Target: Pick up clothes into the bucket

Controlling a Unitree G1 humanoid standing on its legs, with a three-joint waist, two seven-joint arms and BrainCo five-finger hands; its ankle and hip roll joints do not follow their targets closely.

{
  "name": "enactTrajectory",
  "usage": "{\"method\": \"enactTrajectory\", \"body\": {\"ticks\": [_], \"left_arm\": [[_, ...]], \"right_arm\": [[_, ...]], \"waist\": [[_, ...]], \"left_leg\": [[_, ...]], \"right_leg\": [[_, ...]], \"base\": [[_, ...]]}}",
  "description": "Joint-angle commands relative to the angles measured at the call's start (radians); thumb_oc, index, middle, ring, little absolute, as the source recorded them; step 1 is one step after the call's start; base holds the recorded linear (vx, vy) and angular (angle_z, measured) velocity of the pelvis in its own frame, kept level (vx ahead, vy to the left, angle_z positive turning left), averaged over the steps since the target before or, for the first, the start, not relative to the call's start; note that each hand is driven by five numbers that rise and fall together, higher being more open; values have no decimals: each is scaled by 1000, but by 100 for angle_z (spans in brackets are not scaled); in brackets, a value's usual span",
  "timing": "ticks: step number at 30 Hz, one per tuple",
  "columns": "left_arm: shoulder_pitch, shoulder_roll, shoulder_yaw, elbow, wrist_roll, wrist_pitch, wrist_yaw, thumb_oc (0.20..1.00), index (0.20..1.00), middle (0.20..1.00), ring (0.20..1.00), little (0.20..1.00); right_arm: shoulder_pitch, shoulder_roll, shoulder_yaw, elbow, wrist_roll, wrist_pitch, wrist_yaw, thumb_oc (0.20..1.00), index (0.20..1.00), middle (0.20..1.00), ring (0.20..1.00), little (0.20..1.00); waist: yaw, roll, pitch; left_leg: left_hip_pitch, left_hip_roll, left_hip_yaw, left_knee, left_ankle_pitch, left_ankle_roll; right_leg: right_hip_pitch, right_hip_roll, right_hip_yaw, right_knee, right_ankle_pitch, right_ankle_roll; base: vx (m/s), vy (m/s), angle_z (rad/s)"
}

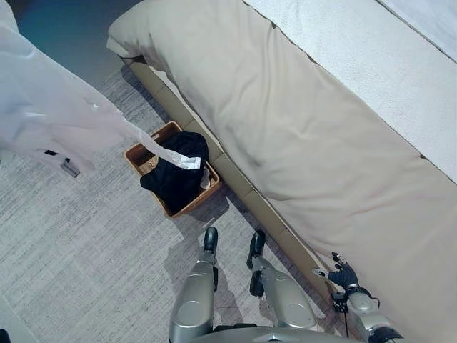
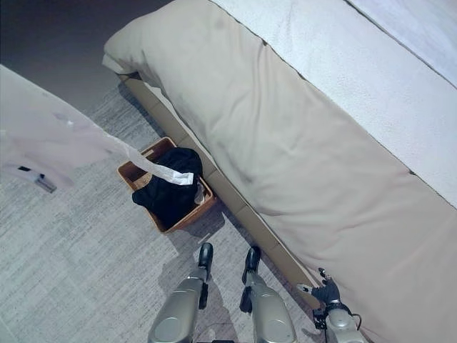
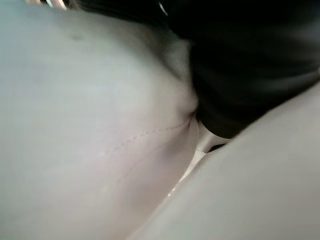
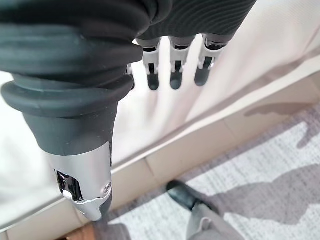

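A: How far along are you getting?

B: You're working beside one long beige-covered bed. One pale white garment is hanging at the left, its strip trailing over one brown woven basket, where one black garment is already lying.

A: And your hands?

B: Your right hand is hanging relaxed and holding nothing by the bed's near edge. The left I cannot tell; cloth is covering its camera.

right hand: low at the robot's right side, fingers straight and relaxed, holding nothing | left hand: fingers hidden under white cloth
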Motion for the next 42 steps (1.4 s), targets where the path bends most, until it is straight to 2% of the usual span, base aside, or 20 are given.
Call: {"method": "enactTrajectory", "body": {"ticks": [1,5,14,18,23,27,28,29,36,42], "left_arm": [[-36,-5,14,65,-4,-11,-9,200,200,200,200,200],[-48,-48,-51,184,13,35,-25,200,200,200,200,200],[-77,-101,-123,279,13,68,-33,200,200,200,200,200],[-128,-125,-187,319,22,84,-29,200,200,200,200,200],[-197,-139,-262,347,38,102,0,200,200,200,200,200],[-265,-165,-301,357,-30,85,5,200,200,200,200,200],[-286,-166,-312,363,-38,82,14,200,200,200,200,200],[-300,-164,-321,369,-51,81,20,200,200,200,200,200],[-440,-110,-390,427,-105,75,57,200,200,200,200,200],[-525,-61,-446,485,-105,92,86,200,200,200,200,200]], "right_arm": [[14,-36,20,-26,-7,-17,-5,1000,1000,1000,1000,1000],[17,-40,14,-53,3,-24,-10,1000,1000,1000,1000,1000],[23,-44,4,-80,14,-33,-25,1000,1000,1000,1000,1000],[17,-54,7,-102,21,-40,-36,1000,1000,1000,1000,1000],[29,-65,8,-122,30,-50,-50,1000,1000,1000,1000,1000],[14,-75,13,-146,40,-55,-68,1000,1000,1000,1000,1000],[9,-78,14,-151,45,-58,-76,1000,1000,1000,1000,1000],[6,-83,18,-160,48,-61,-83,1000,1000,1000,1000,1000],[-46,-94,39,-183,65,-73,-129,1000,1000,1000,1000,1000],[-54,-94,57,-200,71,-78,-148,1000,1000,1000,1000,1000]], "waist": [[-36,-29,-24],[-45,-55,6],[-51,-79,58],[-65,-87,99],[-86,-85,100],[-102,-97,100],[-107,-101,100],[-109,-105,100],[-139,-137,100],[-157,-151,100]], "left_leg": [[-20,25,7,23,-8,-1],[-40,29,10,52,-15,-1],[-101,30,18,143,-51,1],[-206,24,26,263,-88,16],[-356,15,27,373,-118,28],[-487,16,24,473,-147,35],[-520,17,22,495,-153,38],[-532,20,16,526,-197,36],[-715,27,13,639,-234,46],[-809,23,11,699,-264,57]], "right_leg": [[-36,-101,20,98,-53,100],[-53,-99,28,117,-57,96],[-104,-99,49,171,-72,89],[-198,-105,70,257,-88,82],[-346,-114,83,360,-107,79],[-473,-115,91,434,-116,80],[-504,-115,95,453,-117,81],[-517,-108,105,479,-149,90],[-687,-109,108,562,-162,101],[-788,-117,112,619,-178,104]], "base": [[-20,-6,-3],[-8,-3,0],[-26,8,-4],[-71,63,-14],[-47,64,-6],[-48,51,-4],[51,30,-2],[55,36,-3],[5,27,-7],[23,22,-3]]}}
